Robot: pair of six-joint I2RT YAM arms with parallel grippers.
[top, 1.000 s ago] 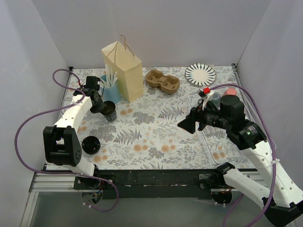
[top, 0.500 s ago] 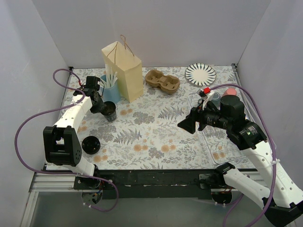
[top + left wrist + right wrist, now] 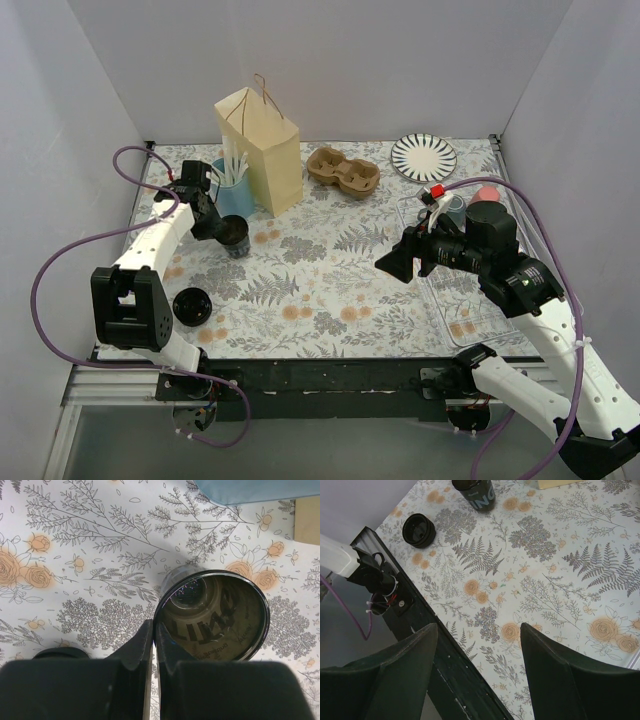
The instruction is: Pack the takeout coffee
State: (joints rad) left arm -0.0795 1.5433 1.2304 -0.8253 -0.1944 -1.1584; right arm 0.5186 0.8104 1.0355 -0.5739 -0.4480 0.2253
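The takeout coffee (image 3: 234, 236) is a small dark cup standing open-topped on the floral table, just in front of the paper bag (image 3: 262, 148). The left wrist view looks down into the takeout coffee (image 3: 215, 614), which has printed lettering on the outside of its wall. My left gripper (image 3: 213, 228) (image 3: 154, 632) is shut on its near rim, one finger outside the wall and one inside. My right gripper (image 3: 392, 264) (image 3: 479, 647) hangs open over the table's right middle, holding nothing. Its wrist view shows the takeout coffee (image 3: 475, 493) at the top edge.
A flat black lid (image 3: 191, 305) (image 3: 418, 530) lies near the front left. A blue cup (image 3: 236, 196) (image 3: 250, 490) of white utensils stands beside the bag. A cardboard cup carrier (image 3: 343, 170) and a striped plate (image 3: 423, 157) sit at the back. A clear tray (image 3: 442, 302) lies under the right arm.
The left jaws have closed the last bit onto the cup's rim. The right arm has not moved.
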